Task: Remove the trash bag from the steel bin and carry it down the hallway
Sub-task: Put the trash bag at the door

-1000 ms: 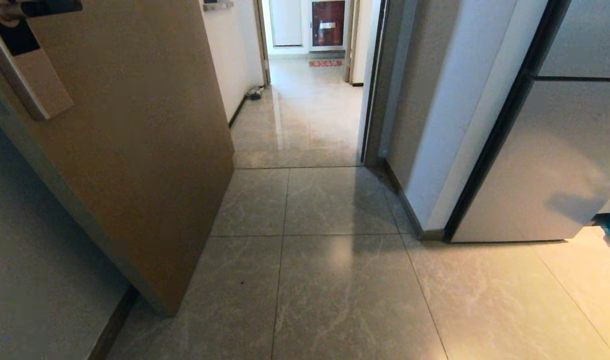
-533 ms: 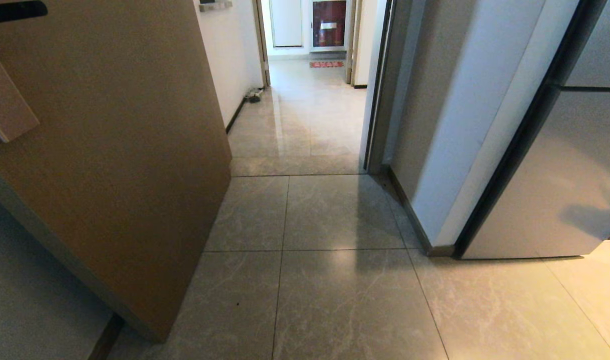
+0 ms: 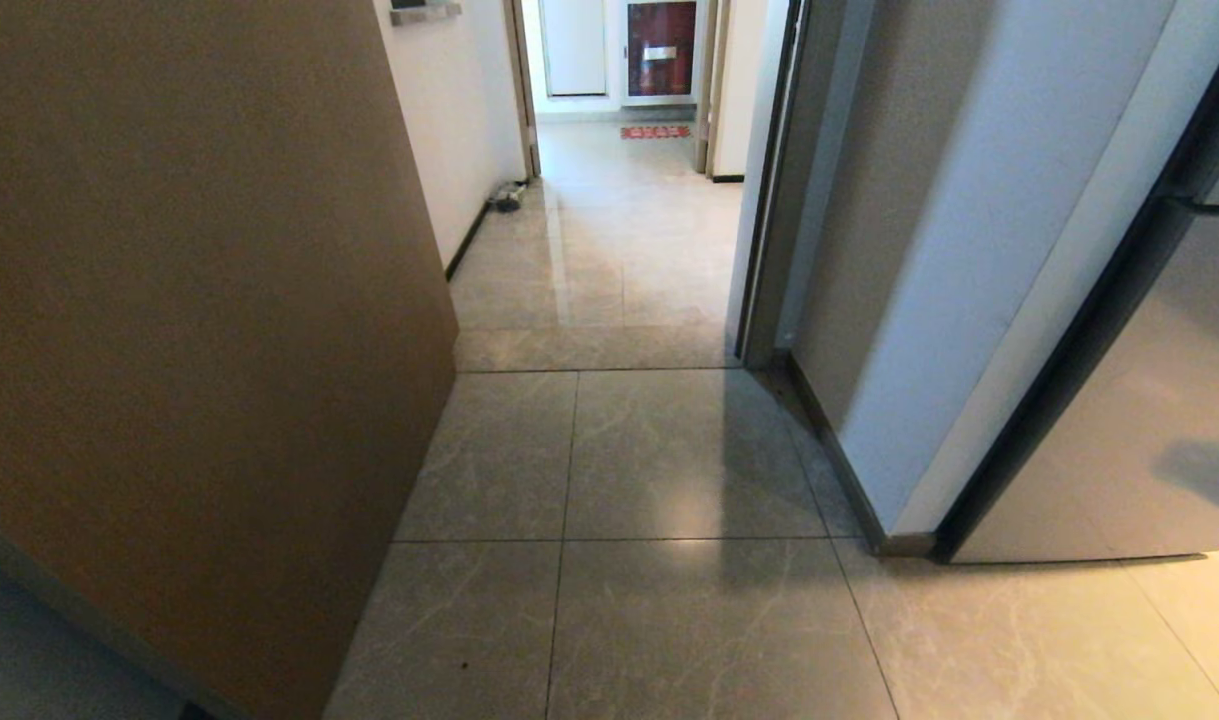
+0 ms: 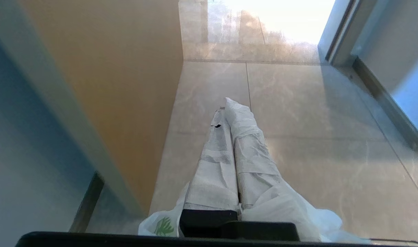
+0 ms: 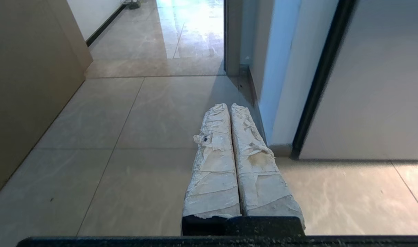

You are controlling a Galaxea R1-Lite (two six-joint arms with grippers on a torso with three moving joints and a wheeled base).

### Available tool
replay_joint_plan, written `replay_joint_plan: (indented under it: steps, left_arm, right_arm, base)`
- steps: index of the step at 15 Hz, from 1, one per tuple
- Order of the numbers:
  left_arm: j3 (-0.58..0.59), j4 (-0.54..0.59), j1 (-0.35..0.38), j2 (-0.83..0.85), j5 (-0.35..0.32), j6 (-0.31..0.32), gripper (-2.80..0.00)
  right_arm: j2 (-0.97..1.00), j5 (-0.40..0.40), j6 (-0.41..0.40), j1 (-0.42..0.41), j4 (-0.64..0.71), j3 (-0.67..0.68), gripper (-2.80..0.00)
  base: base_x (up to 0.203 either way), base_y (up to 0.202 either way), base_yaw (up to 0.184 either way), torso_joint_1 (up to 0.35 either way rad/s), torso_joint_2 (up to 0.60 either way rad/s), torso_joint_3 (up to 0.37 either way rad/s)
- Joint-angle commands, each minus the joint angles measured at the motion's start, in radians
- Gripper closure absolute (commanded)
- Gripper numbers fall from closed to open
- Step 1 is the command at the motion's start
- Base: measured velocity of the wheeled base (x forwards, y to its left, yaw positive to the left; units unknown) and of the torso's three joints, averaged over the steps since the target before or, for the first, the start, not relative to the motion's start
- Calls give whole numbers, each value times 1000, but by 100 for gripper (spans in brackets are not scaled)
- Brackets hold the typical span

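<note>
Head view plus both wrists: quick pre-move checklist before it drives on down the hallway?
1. Left hand shut on the thin white plastic trash bag with green print: ok.
2. Right hand shut, holding nothing: ok.
3. Glossy grey-beige tiled hallway free of obstacles ahead: ok.
4. Clearance to the brown wooden door on the robot's left: tight, cannot tell.
5. Clearance to the white wall corner on the right: cannot tell.
6. Bag bottom off the floor: cannot tell.

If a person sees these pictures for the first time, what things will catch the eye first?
First, the big brown door filling the left of the head view, with the glossy hallway running ahead past it. Next, the left tool, shut on the white trash bag that billows around its base. The right tool is shut and empty.
</note>
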Motion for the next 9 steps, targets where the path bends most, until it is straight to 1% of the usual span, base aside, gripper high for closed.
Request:
replay_joint_plan:
  steps: [1, 9]
  left_arm:
    - [0, 0, 0, 2, 1, -1, 0]
    - [0, 0, 0, 2, 1, -3, 0]
  right_arm:
    - [0, 0, -1, 0, -1, 38, 0]
    - [0, 0, 0, 0, -1, 37, 0]
  base:
    - [193, 0, 2, 2, 2, 2]
    - [192, 0, 0, 2, 1, 3]
